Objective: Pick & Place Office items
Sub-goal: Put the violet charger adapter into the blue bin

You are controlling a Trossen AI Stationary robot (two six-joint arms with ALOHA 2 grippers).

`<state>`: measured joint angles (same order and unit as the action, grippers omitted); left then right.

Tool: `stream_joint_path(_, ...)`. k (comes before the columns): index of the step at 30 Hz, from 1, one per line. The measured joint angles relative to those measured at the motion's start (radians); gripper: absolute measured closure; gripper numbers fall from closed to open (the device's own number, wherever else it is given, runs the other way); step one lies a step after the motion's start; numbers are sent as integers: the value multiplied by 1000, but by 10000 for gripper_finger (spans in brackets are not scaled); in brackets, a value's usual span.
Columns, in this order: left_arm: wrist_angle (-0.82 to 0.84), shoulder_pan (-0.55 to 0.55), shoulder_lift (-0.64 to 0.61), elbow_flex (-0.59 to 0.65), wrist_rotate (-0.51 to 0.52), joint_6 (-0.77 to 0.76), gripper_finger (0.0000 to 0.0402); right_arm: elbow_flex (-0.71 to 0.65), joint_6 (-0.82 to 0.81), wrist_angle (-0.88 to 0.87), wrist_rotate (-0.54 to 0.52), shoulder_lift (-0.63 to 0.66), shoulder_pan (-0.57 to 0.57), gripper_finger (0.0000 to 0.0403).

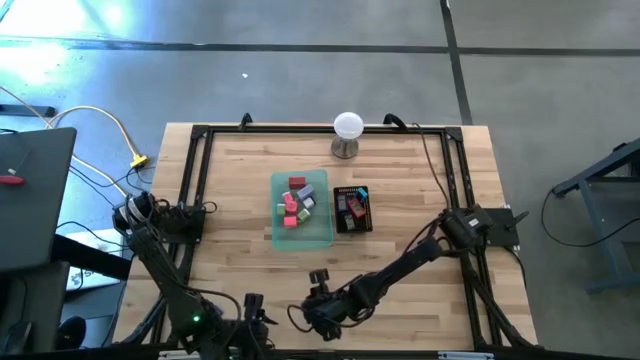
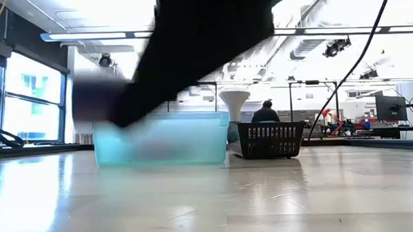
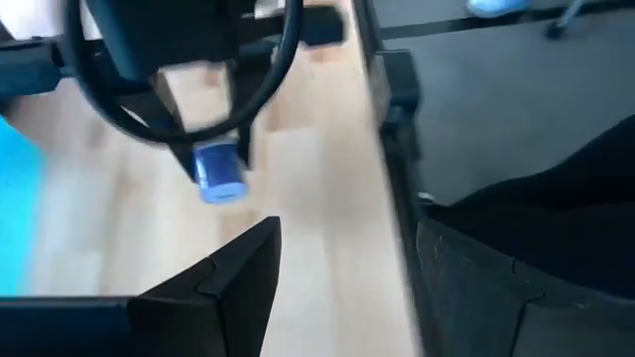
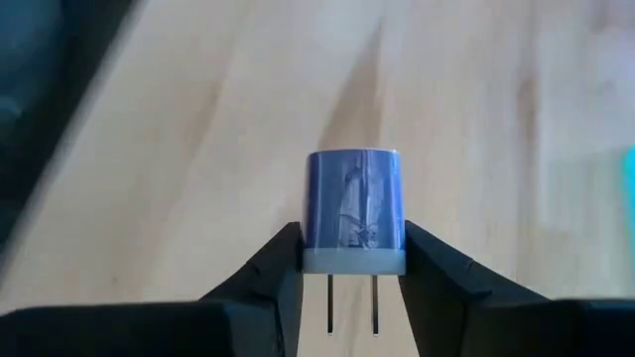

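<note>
While you are viewing from above, the right gripper (image 1: 318, 312) is working at the table's near edge, well short of the green tray (image 1: 322, 236) and black mesh tray (image 1: 353, 227); the left gripper (image 1: 250, 318) is moving beside it, fingers half spread. Through the right wrist, you are seeing its fingers (image 4: 270, 266) pinching a blue plug-shaped item (image 4: 354, 210) by its sides, prongs pointing back, leaving it free for carrying.

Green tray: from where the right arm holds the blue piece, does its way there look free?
Probably yes. The right gripper, shut on the blue piece, sits near the table's front edge, and only bare wood shows between it and the green tray.
</note>
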<state>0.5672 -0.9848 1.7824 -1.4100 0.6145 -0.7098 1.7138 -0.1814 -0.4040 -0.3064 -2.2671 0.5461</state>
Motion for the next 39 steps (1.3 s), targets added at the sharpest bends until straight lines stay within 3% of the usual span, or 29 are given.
stream_joint_path(13,2,46,1,77,175,470,172,3,-7,-26,14,86,-13,283)
stream_joint_path(21,4,115,1,78,150,612,172,3,2,-54,86,96,-60,283)
stream_joint_path(26,14,117,1,79,105,857,172,3,-9,-51,134,96,-86,280)
stream_joint_path(39,13,98,1,92,301,1005,172,4,-5,5,176,119,-97,279)
